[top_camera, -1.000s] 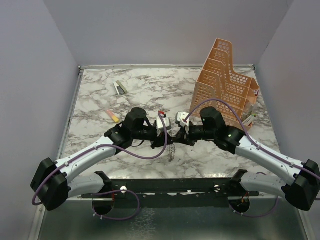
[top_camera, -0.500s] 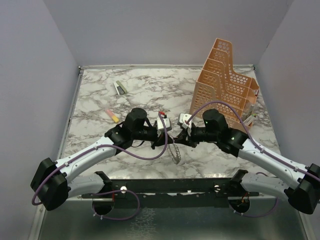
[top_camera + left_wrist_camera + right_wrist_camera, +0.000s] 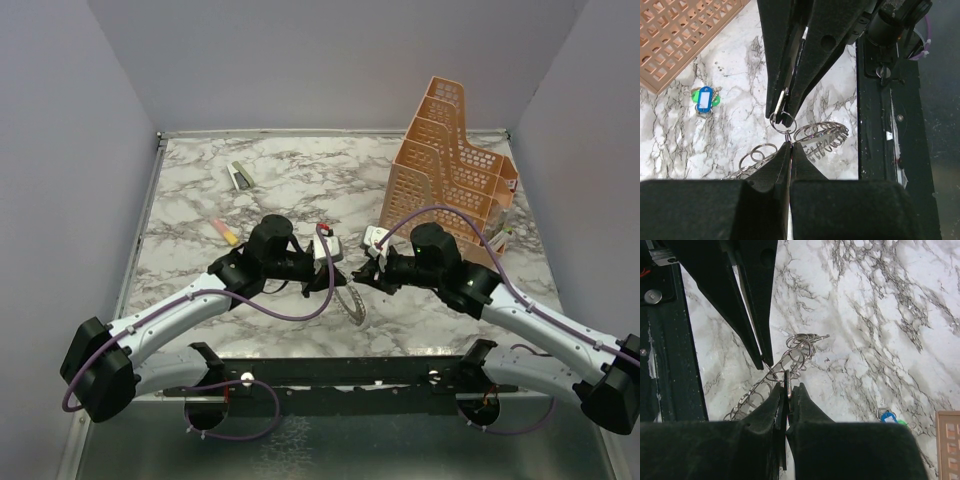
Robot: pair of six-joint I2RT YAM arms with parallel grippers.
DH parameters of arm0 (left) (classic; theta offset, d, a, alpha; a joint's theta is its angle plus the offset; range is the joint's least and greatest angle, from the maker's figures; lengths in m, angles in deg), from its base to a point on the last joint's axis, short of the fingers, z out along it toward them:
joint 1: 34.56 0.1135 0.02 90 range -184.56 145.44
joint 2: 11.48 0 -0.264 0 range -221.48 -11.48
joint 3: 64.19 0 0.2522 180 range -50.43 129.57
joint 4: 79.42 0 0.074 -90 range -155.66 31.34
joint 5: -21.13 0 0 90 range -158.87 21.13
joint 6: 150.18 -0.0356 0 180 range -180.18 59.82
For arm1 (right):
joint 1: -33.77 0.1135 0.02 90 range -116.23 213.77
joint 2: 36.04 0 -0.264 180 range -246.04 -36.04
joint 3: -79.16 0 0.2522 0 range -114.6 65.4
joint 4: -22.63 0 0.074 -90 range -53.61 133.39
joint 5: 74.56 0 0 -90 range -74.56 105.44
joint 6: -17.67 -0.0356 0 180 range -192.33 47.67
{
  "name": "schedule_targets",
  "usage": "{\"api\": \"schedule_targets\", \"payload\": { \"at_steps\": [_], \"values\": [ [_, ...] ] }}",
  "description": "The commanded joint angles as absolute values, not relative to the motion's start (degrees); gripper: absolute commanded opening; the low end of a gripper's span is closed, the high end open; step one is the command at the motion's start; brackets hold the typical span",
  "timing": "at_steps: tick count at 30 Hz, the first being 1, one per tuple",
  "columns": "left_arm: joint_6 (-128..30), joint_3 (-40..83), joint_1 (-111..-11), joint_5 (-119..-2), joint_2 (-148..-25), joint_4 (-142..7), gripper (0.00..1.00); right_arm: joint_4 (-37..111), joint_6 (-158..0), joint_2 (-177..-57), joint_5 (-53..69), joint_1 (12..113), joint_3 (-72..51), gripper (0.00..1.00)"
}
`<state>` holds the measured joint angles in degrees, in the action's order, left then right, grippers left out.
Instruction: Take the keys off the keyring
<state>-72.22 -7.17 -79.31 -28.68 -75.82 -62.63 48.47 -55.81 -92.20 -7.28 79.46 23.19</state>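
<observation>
The keyring [image 3: 352, 305], a thin metal ring rimmed with small silvery split rings, hangs tilted between my two grippers just above the marble table [image 3: 200, 200]. My left gripper [image 3: 333, 278] is shut on the ring's wire; in the left wrist view [image 3: 790, 145] its tips pinch it just under a small split ring [image 3: 783, 119]. My right gripper [image 3: 358, 277] faces it, tips almost touching, and is shut on one flat silvery key [image 3: 789, 382]. The rest of the split rings fan out below, also in the right wrist view [image 3: 790, 357].
An orange mesh file rack [image 3: 450, 170] stands at the back right. A small blue-green tag [image 3: 703, 99] lies on the table near the rack's foot. A yellow-pink marker [image 3: 226, 232] and a small grey-green object [image 3: 238, 176] lie at the back left. The black front rail [image 3: 330, 372] runs along the near edge.
My right arm has drawn a little to the right. The hanging keyring has swung from nearly upright to tilted, its lower end further right. The left gripper has barely moved.
</observation>
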Motion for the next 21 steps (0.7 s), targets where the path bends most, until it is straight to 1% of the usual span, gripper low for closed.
{"api": "schedule_targets", "payload": {
  "at_steps": [1, 8, 21],
  "values": [
    [-73.6, -6.2, -79.7, -24.7, -74.2, -60.2, 0.00, 44.7, -56.0, -91.1, -4.0, 79.4, 24.1, 0.01],
    [-73.9, -6.1, -79.8, -21.5, -73.8, -59.9, 0.00, 43.8, -55.9, -91.7, -4.5, 79.4, 24.8, 0.01],
    [-74.0, -5.7, -80.1, -19.6, -73.7, -59.5, 0.00, 43.2, -55.5, -92.6, -4.7, 79.4, 25.5, 0.01]
  ]
}}
